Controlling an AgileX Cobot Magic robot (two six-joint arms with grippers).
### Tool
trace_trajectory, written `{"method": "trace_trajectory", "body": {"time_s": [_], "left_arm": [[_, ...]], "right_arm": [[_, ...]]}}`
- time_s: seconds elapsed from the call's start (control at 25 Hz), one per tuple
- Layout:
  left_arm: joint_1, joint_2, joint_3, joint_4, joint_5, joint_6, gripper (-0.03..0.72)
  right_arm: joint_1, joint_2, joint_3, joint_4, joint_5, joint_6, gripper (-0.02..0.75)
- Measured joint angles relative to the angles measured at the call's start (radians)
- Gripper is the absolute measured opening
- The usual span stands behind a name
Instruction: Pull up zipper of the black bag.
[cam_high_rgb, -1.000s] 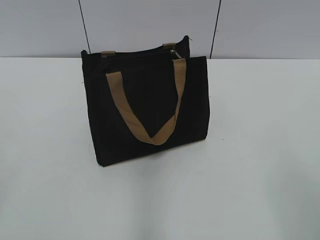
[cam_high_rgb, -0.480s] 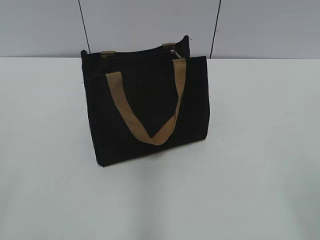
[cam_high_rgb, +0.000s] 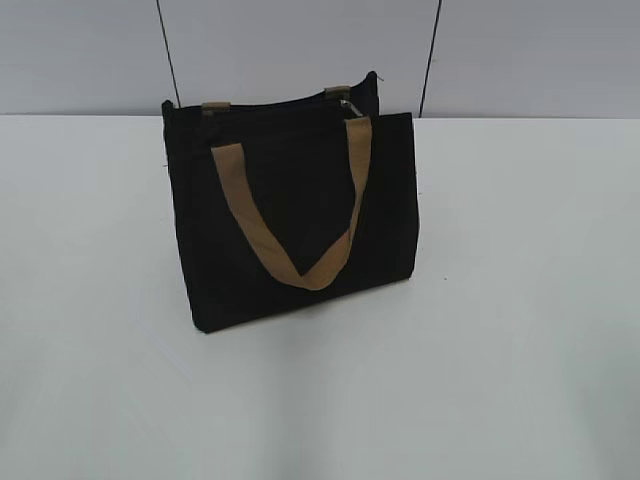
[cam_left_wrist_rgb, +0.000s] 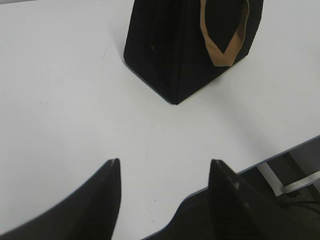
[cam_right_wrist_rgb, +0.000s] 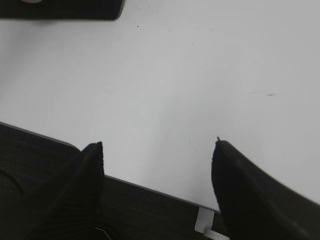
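The black bag (cam_high_rgb: 290, 215) stands upright on the white table, left of centre in the exterior view, with a tan strap handle (cam_high_rgb: 290, 215) hanging down its front. The zipper (cam_high_rgb: 290, 103) runs along its top edge, with a small silvery pull (cam_high_rgb: 349, 106) near the right end. The bag's lower part also shows in the left wrist view (cam_left_wrist_rgb: 170, 45) and a strip of it in the right wrist view (cam_right_wrist_rgb: 60, 9). My left gripper (cam_left_wrist_rgb: 165, 167) is open and empty over the table's front edge. My right gripper (cam_right_wrist_rgb: 157, 150) is open and empty near the front edge too. Neither shows in the exterior view.
The white table (cam_high_rgb: 500, 300) stretches around the bag. A grey panelled wall (cam_high_rgb: 300, 50) stands behind it. The table's front edge (cam_left_wrist_rgb: 280, 155) and a metal frame below it show in the left wrist view.
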Motion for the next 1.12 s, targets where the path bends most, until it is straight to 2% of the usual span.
{"method": "trace_trajectory", "body": {"time_s": [0.12,0.24,0.4,0.68,0.88,1.0,1.12], "left_arm": [[0.033,0.0,0.0,0.0,0.0,0.0,0.414],[0.113,0.0,0.0,-0.001,0.0,0.0,0.398],[0.243,-0.003,0.0,-0.001,-0.001,0.0,0.376],[0.471,-0.073,0.001,-0.002,-0.004,0.001,0.363],[0.614,-0.075,0.001,-0.002,-0.004,0.001,0.358],[0.663,-0.075,0.001,-0.002,-0.004,0.001,0.347],[0.669,-0.075,0.001,-0.002,-0.004,0.001,0.342]], "right_arm": [[0.0,-0.003,0.0,0.0,0.0,0.0,0.516],[0.0,-0.03,0.001,0.0,0.0,0.0,0.516],[-0.012,-0.102,0.001,0.003,0.0,0.0,0.516],[-0.113,-0.152,0.001,0.008,0.001,0.0,0.516],[-0.122,-0.153,0.001,0.009,0.001,0.0,0.516],[-0.122,-0.153,0.001,0.009,0.001,0.0,0.516],[-0.122,-0.153,0.001,0.009,0.001,0.0,0.516]]}}
